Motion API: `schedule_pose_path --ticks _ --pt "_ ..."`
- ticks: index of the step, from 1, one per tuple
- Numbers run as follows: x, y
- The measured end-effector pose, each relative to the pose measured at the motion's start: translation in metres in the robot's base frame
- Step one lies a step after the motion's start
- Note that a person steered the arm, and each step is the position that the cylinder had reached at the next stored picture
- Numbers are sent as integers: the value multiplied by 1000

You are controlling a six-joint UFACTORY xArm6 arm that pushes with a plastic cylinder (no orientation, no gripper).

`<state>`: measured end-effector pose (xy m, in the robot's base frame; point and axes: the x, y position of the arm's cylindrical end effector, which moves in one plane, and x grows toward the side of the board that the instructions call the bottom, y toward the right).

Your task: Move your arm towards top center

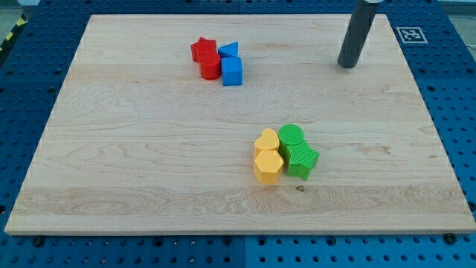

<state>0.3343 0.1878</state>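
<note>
Wooden board (149, 171) seen from above and slightly from the front, lying on a blue pegboard table (30, 253). Dark rod entering from the view's top right, my tip (347, 65) resting on bare wood near the board's top right corner. No gripper on this arm, so nothing to open or close, and nothing held; tip touching no block.

Placed from the tip: a red and blue cluster well apart to the view's left, at about the same height. Within it, a red star-like block (202, 48) and a red rounded block (210, 66) touching, a blue triangular block (230, 50) just beside the red star, and a blue cube (232, 72) below that, touching the red rounded block. A second cluster well apart below the tip and somewhat to the left: yellow heart-like block (267, 141) above a yellow hexagonal block (268, 167), touching; alongside them on the right a green rounded block (291, 136) and a green star-like block (303, 159).

Target, the board's top centre, lying to the left of the tip and slightly higher, between the tip and the blue triangular block; bare wood there.

Judged best: a short, nearly straight slide leftward with a slight drift toward the top edge, stopping well before the blue triangular block. No block in that path. Main risk: overshooting left and nudging the blue pair.
</note>
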Motion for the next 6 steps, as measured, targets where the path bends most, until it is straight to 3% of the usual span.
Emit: schedule_pose_path --ticks 6 --pt "13 7"
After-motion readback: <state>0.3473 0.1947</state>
